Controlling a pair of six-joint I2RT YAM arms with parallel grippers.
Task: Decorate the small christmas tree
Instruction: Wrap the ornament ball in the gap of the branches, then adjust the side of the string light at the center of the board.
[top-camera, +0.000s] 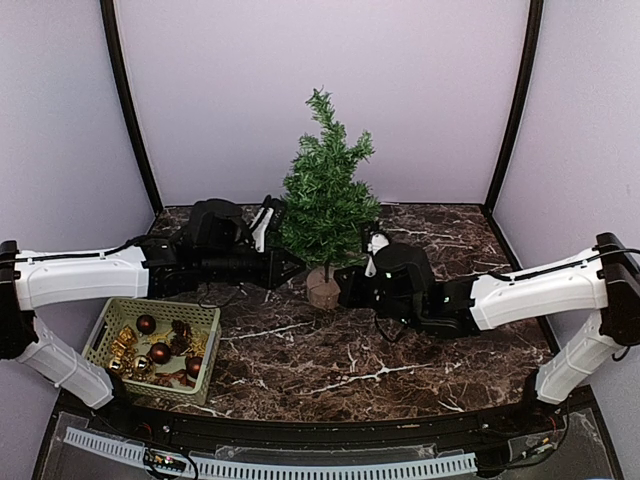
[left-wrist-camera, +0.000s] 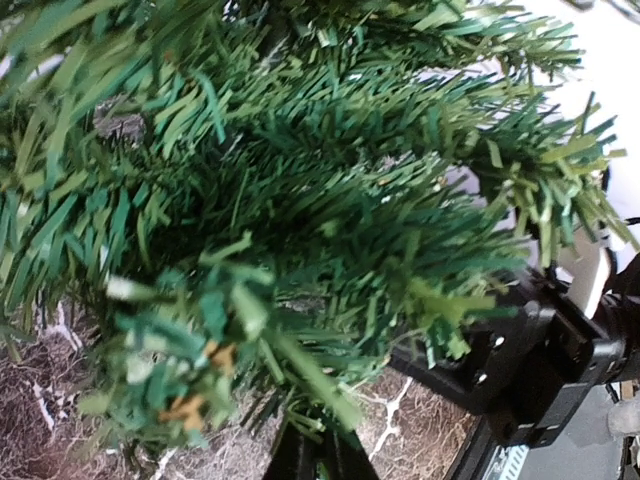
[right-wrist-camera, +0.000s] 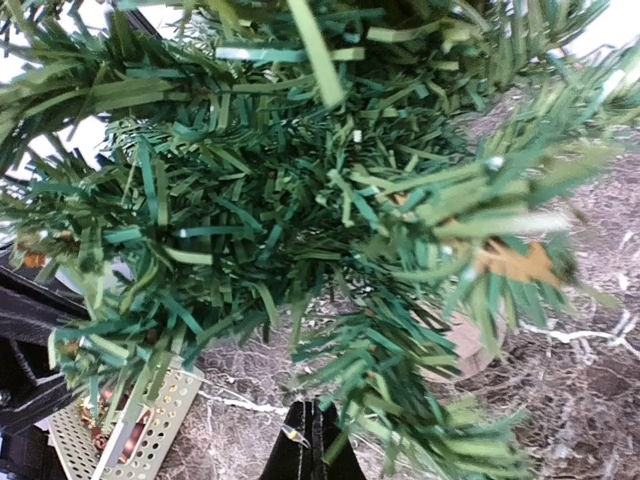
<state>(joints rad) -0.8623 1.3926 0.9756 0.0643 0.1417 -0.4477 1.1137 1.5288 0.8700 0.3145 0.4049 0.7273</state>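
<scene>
Reaching into the lower boughs of the small christmas tree (top-camera: 325, 190) from both flanks. At the left tool (top-camera: 288, 266): clenched almost fully among the needles. Cannot tell whether a twig or anything thin is pinched there, and no ornament visible in it. At the right tool (top-camera: 347, 284): clenched on nothing, tips well above the round wooden base (top-camera: 323, 289). Standing upright directly ahead of both tools and between them, close enough to fill both wrist views with green.

Could topple the tree: narrow base, tall crown, tools pressed in on either side, so any sideways pull with needles caught would probably drag or tip it. No bauble visible on the branches, so likely early in the job.

Behind the left tool, back along its arm: a pale green perforated basket (top-camera: 160, 304) of dark red balls (top-camera: 146, 323) and gold trinkets (top-camera: 122, 345). Under both tools: dark marble-patterned counter (top-camera: 400, 350), white-veined, glossy, probably slick under the base. Beyond the tools, past the tree: plain lilac backdrop (top-camera: 320, 90) between black posts (top-camera: 128, 110).
</scene>
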